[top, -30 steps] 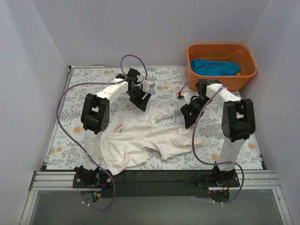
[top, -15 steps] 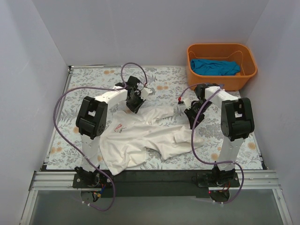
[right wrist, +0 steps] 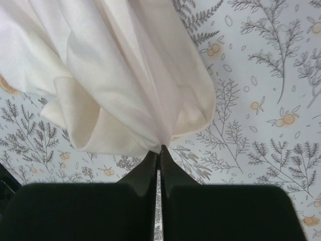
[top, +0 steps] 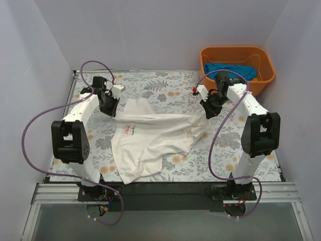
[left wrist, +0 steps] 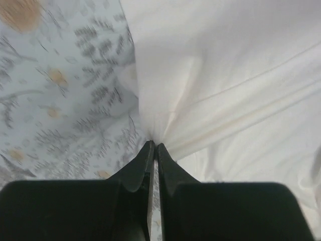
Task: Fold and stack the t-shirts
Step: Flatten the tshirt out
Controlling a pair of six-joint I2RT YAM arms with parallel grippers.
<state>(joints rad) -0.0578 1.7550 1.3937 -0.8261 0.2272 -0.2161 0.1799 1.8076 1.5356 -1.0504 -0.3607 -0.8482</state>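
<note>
A large white t-shirt (top: 150,140) with a small red chest logo (top: 129,131) hangs stretched between my two grippers above the floral table, its lower part trailing on the cloth. My left gripper (top: 114,108) is shut on its left upper edge; in the left wrist view the cloth (left wrist: 225,85) fans out from the closed tips (left wrist: 154,146). At the right, my right gripper (top: 206,113) is shut on a bunched edge, and the fabric (right wrist: 120,75) hangs from the pinch (right wrist: 160,149). A teal-blue t-shirt (top: 228,71) lies in the basket.
An orange plastic basket (top: 261,83) stands at the back right corner of the table. White walls enclose the left, back and right sides. The floral tablecloth (top: 165,85) shows behind the shirt, and a black rail (top: 160,190) runs along the near edge.
Both grippers closed on the white t-shirt and moved apart, the left far to the left, the right a little toward the back. The shirt went from crumpled to stretched between them.
</note>
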